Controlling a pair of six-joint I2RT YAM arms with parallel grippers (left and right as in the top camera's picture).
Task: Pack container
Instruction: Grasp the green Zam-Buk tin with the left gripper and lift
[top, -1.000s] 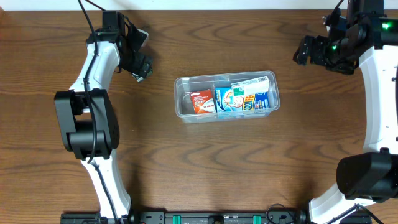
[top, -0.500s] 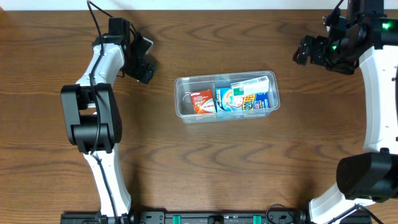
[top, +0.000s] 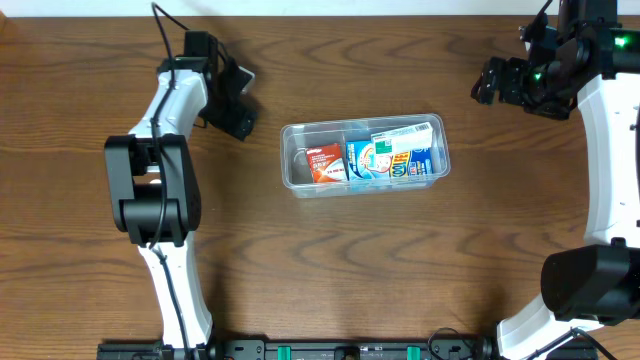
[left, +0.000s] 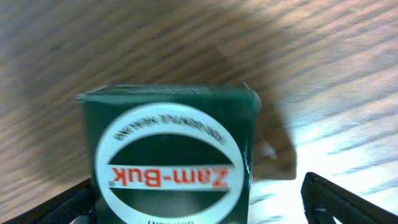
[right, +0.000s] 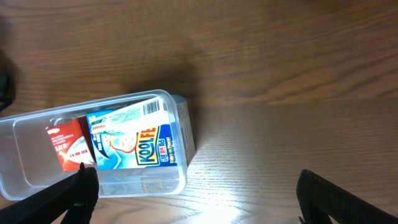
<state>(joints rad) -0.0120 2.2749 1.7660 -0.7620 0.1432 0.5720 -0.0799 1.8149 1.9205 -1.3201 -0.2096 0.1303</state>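
The clear plastic container (top: 297, 172) lies mid-table and holds a red packet (top: 323, 162) and a blue-and-white Koolfever packet (top: 396, 157). It also shows in the right wrist view (right: 31, 158). My left gripper (top: 238, 112) is left of the container's far left corner. In the left wrist view its fingers (left: 199, 202) are spread around a dark green Zam-Buk box (left: 171, 143). The left finger is at the box's side, and the right finger stands clear of it. My right gripper (top: 490, 82) is open and empty, far right of the container, with its fingers (right: 199, 196) wide apart.
The wooden table (top: 330, 270) stretches around the container. The table's far edge (top: 330, 12) runs just behind both arms. The left arm's base link (top: 150, 195) stands left of the container.
My left gripper has moved right and slightly toward the front, closer to the container. The right arm and the container have not moved.
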